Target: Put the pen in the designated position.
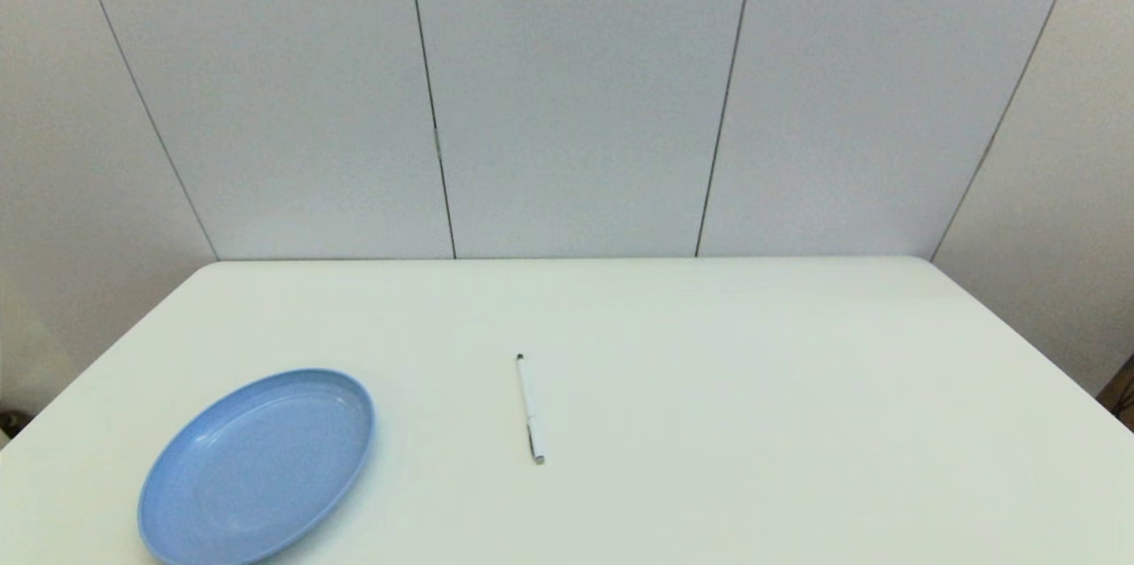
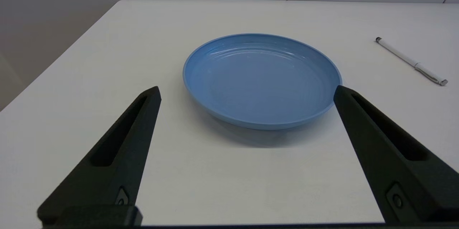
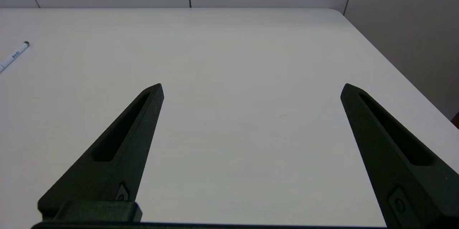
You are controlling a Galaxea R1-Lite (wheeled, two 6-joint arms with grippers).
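The pen (image 1: pixel 530 408), thin and white with a dark tip and a grey clip end, lies flat on the white table (image 1: pixel 753 388) near its middle, and it also shows as the pen (image 2: pixel 410 61) and the pen (image 3: pixel 13 56) in the wrist views. A blue plate (image 1: pixel 257 468) rests empty at the front left, left of the pen. Neither arm appears in the head view. My left gripper (image 2: pixel 247 90) hangs open just short of the plate (image 2: pixel 261 78). My right gripper (image 3: pixel 252 87) is open over bare table, well to the right of the pen.
White wall panels (image 1: pixel 576 104) stand behind the table's far edge. The table's right edge (image 3: pixel 394 67) and left edge (image 2: pixel 61 60) drop off near each gripper.
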